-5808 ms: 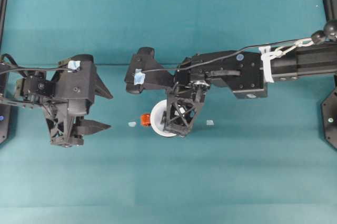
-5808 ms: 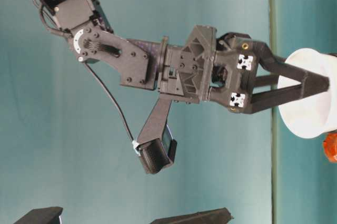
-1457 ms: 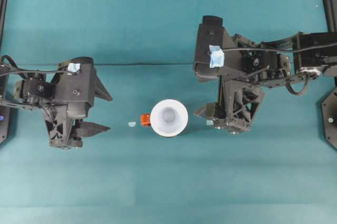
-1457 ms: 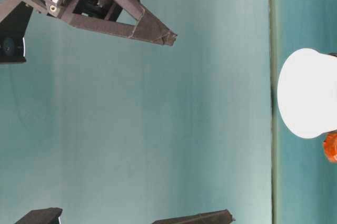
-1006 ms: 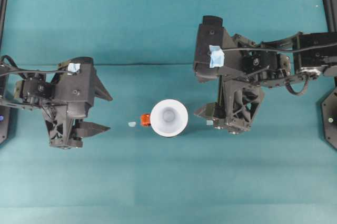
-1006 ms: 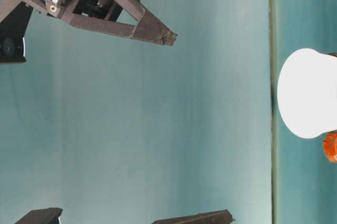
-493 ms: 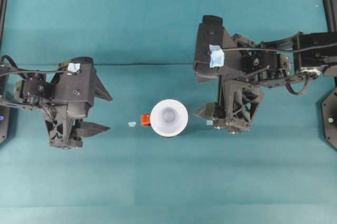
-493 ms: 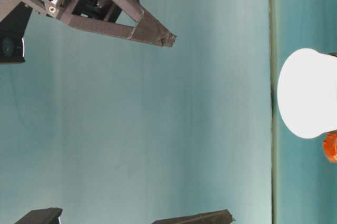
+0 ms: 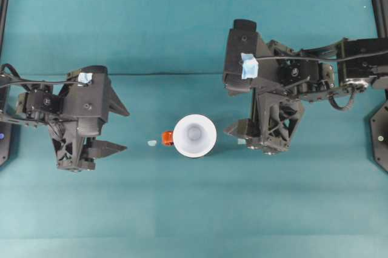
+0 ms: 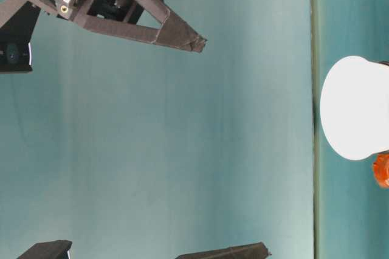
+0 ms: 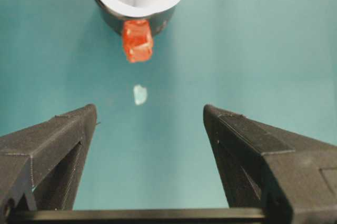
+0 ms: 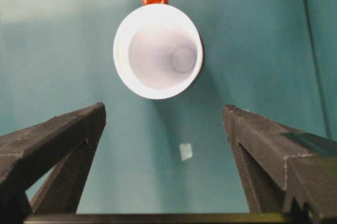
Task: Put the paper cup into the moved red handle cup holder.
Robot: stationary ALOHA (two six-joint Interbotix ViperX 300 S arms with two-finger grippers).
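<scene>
The right pincer (image 9: pixel 242 129) hangs above the tabletop (image 9: pixel 194 209) with its fingers spread wide and nothing between them; in its own wrist view the two dark fingers (image 12: pixel 58 140) frame teal cloth with a small pale scrap on it. The left pincer (image 9: pixel 115 129) is just as wide open and empty, off to the left, well apart from the cup.

Between the two arms, near the middle of the tabletop, the paper cup (image 9: pixel 194 135) sits upright inside the red handle cup holder (image 11: pixel 160 21). The holder's glossy black wall peeks out under the white rim in the left wrist view. Its orange-red handle tab (image 9: pixel 167 138) sticks out to the left, toward the left pincer.

A small pale scrap (image 9: pixel 151 143) lies just left of the tab, and another scrap (image 9: pixel 241 142) lies right of the cup, beneath the right pincer.
</scene>
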